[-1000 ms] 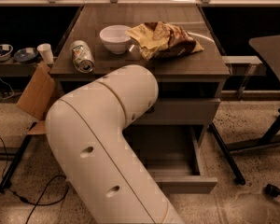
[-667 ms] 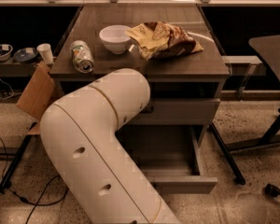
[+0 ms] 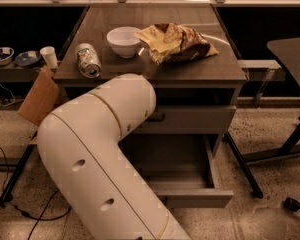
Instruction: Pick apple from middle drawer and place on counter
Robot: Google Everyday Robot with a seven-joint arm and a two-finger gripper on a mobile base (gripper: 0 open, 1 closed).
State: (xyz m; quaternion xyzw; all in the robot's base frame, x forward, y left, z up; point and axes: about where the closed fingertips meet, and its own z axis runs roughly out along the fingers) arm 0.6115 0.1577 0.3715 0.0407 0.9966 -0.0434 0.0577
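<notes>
Arm: a thick white jointed robot arm [image 3: 97, 154] fills the lower left of the frame. Its elbow is bent up toward the cabinet's left side.

Gripper: out of sight past the arm's far end, somewhere by the cabinet's left half. I cannot tell whether it is apart, together or holding anything.

Middle drawer: the wide shallow grey middle drawer [image 3: 200, 198] is pulled out at lower centre. Its right part shows bare floor, and the arm hides its left part.

Apple: the small red-orange apple shows nowhere. My guess is that it lies in the hidden left part of the drawer, behind the arm.

Key relation: which way the apple lies from the gripper cannot be read, since both are covered. A round fruit has no long axis to line up with.

Counter: the dark wood-grain counter [image 3: 190, 69] carries a white bowl [image 3: 124, 40], a crumpled yellow-and-brown snack bag [image 3: 177, 43] and a tin can on its side [image 3: 88, 60]. Its front right strip is bare.

Upper drawer: the grey upper drawer [image 3: 200, 119] is shut, directly above the open one.

Stage: I judge the reach into the drawer is under way and nothing has been placed yet.
</notes>
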